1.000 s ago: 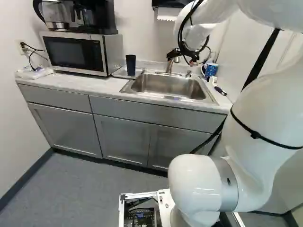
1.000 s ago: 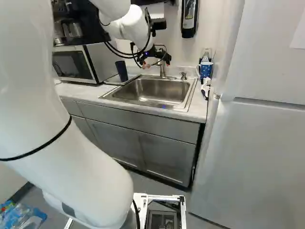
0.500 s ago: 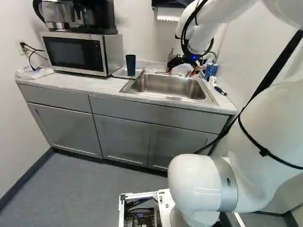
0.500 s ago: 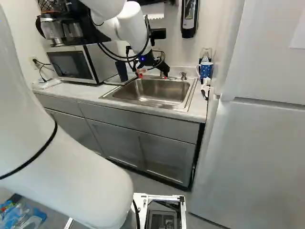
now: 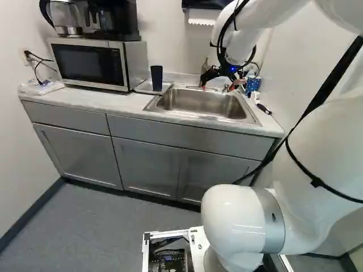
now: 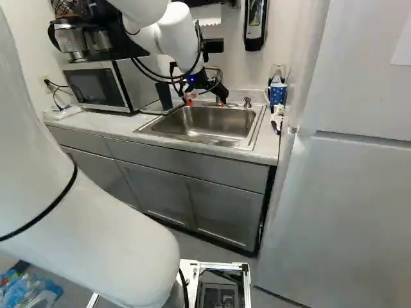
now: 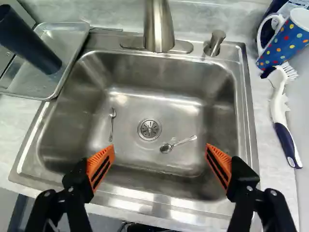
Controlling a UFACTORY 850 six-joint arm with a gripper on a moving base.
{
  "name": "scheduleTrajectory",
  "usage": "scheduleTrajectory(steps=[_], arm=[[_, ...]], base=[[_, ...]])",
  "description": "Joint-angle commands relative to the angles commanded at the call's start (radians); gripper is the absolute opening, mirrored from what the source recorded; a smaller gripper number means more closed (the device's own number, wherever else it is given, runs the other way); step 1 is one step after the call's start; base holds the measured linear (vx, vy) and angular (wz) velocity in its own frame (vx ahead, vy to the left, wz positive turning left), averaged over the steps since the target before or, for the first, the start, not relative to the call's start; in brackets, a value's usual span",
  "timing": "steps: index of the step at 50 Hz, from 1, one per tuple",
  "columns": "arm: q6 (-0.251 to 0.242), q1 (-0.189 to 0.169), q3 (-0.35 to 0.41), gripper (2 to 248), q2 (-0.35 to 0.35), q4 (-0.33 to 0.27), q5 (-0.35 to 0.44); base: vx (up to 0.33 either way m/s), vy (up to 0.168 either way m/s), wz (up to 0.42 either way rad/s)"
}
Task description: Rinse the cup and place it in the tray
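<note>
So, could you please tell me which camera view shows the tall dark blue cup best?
The left base view: there the tall dark blue cup stands whole and unobstructed. The right base view has it partly hidden behind the white arm; the wrist view looks down on it, its rim partly cut off.

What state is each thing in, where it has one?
Tool: open, over the sink
Cup: upright in tray
Tray: flat, holding cup
Sink: no pooled water visible
Spoons: both lying in sink
Faucet: no water running
Mug: upright
Brush: lying beside sink
Microwave: shut
</note>
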Motion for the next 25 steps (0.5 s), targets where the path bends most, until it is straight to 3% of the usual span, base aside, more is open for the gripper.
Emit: scheduleTrajectory(steps=[25], arm=[[0.0,0.0,0.0,247,0.0,0.0,0.0]], base=[[0.0,0.0,0.0]])
